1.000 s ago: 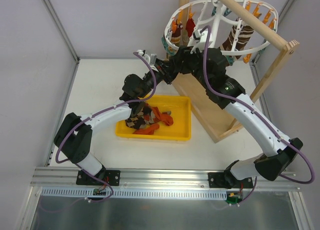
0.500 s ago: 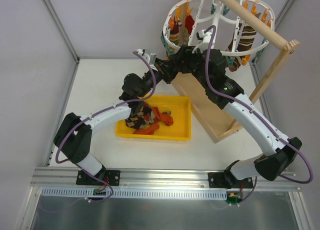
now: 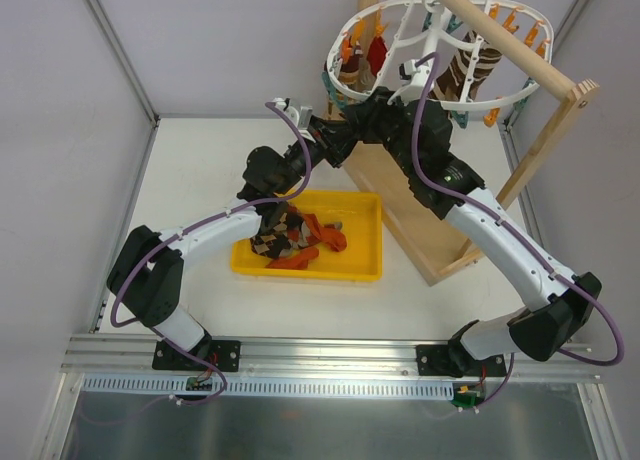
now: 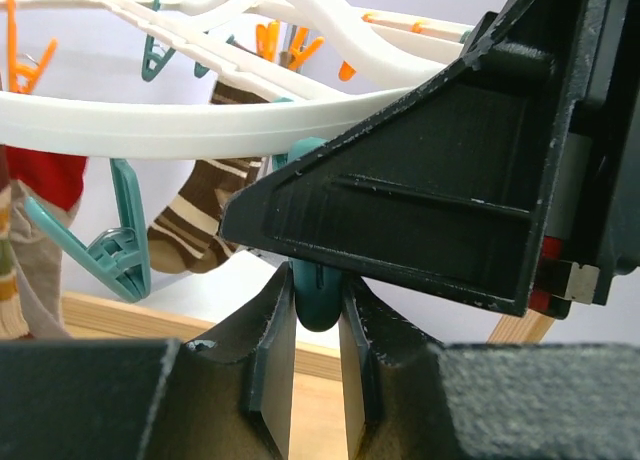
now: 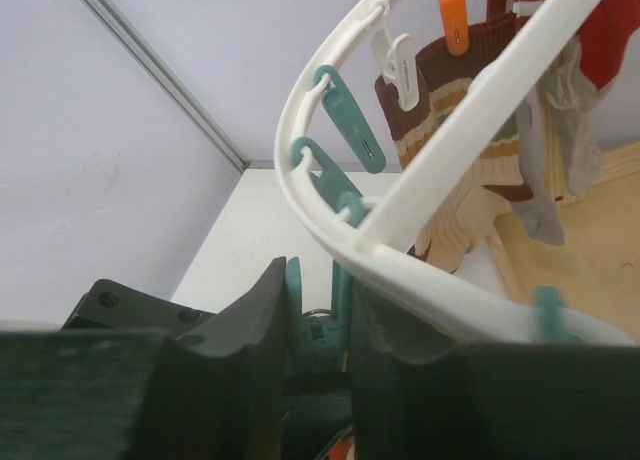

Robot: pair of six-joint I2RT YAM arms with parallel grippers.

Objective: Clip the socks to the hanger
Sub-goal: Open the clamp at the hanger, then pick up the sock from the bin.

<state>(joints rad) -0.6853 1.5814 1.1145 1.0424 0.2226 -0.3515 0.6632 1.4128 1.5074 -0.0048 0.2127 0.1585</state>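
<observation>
Grey-walled enclosure, white table (image 3: pixel 200 170).

Top view:
- hanger (image 3: pixel 500 103): white ring slung from the wooden rod (image 3: pixel 510 45) of a wooden stand (image 3: pixel 400 200), far right of the table. It carries an orange-red sock (image 3: pixel 380 50) and a brown striped sock (image 3: pixel 470 72).
- yellow tray (image 3: pixel 362 248): mid-table, holding loose socks (image 3: pixel 300 242), argyle and orange-red.
- left gripper (image 3: pixel 328 145) and right gripper (image 3: pixel 352 115): they meet under the ring's near-left rim. Jaw state is unreadable from here.

Left wrist view:
- left gripper (image 4: pixel 316 305): jaws nearly together, pinching the lower end of a teal clothespin (image 4: pixel 312 280) that hangs below the ring.
- the right gripper's black body sits directly above, touching the rim.
- a free teal pin (image 4: pixel 115 245) hangs to the left, with the striped sock behind it.

Right wrist view:
- right gripper (image 5: pixel 320 290): jaws narrow, one finger against each leg of a teal peg (image 5: pixel 341 280) under the rim. This is the clothespin the left holds.
- the striped sock and a red one hang beyond.
</observation>
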